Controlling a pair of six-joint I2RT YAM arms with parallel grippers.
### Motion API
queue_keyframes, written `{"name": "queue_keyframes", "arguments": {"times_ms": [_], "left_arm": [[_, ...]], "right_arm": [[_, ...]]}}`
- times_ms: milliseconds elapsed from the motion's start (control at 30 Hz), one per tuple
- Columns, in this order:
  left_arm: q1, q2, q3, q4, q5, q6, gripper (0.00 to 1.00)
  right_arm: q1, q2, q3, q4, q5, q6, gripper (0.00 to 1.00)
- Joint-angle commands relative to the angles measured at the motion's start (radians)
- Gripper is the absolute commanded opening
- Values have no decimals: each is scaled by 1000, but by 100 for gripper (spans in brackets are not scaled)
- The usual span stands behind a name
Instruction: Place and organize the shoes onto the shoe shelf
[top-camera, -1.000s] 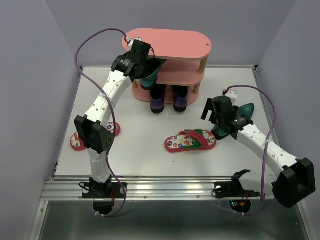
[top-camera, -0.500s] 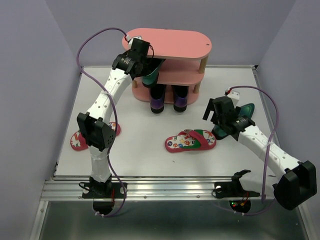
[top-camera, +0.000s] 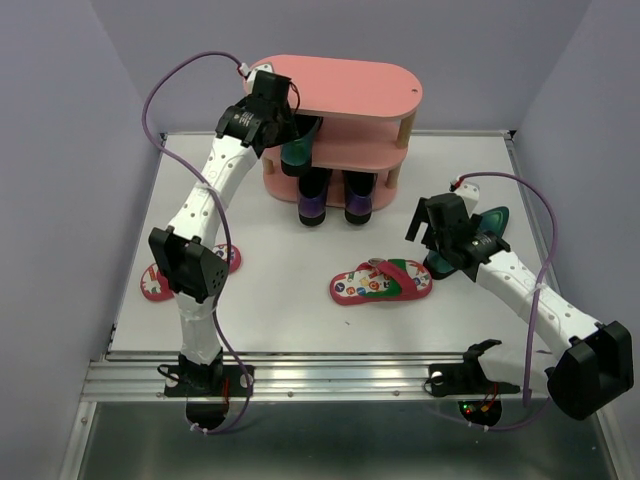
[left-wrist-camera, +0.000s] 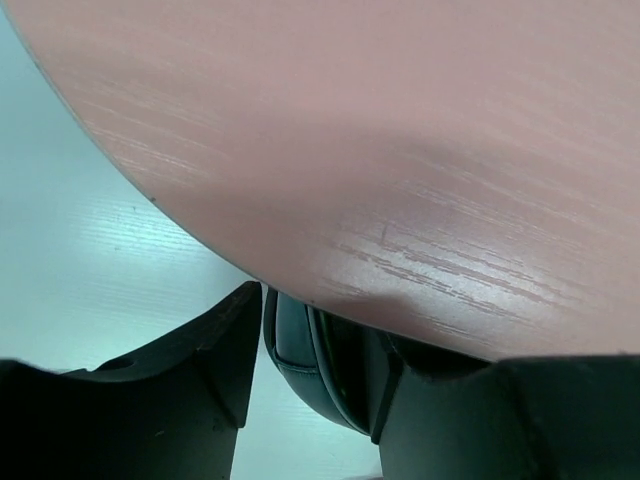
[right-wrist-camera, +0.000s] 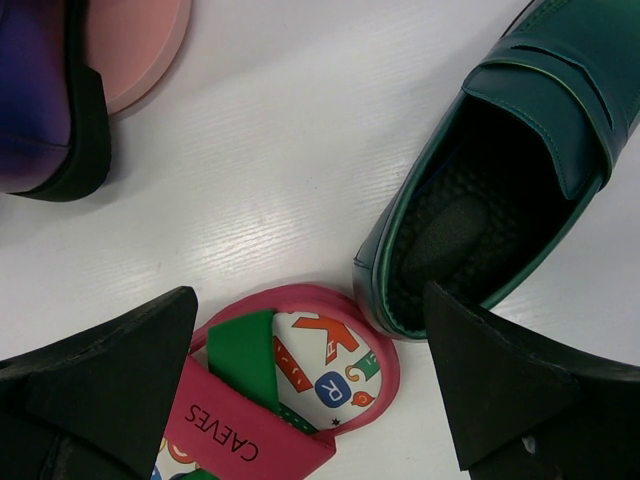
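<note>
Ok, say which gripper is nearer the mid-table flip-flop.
Right. The right gripper hovers open over the end of the red flip-flop; the left gripper is at the shoe shelf, letting go of a dark-green loafer.

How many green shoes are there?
2. One green loafer is between the left gripper's opening fingers at the middle tier of the shoe shelf. The other green loafer lies on the table beside the right gripper. No more show.

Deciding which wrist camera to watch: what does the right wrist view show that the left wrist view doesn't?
Right wrist only: the loose green loafer on the table, a red flip-flop, the heel of a purple loafer. Left wrist only: the released green loafer between the left fingers at a board's edge. Both: the pink shelf and white table.
</note>
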Motion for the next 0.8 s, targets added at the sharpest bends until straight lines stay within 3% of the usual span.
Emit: {"name": "queue_keyframes", "arguments": {"times_ms": [0, 233, 533, 767], "left_arm": [[11, -52, 10, 89, 14, -16, 55], [11, -118, -56, 96, 20, -19, 69], [11, -244, -205, 129, 37, -18, 71], [9, -331, -299, 143, 45, 1, 71]], "right_arm": [[5, -16, 51, -4, 37, 16, 100], [5, -27, 95, -68, 146, 25, 100], [-19, -19, 180, -243, 292, 137, 100], [-313, 8, 128, -272, 45, 223, 100]]}}
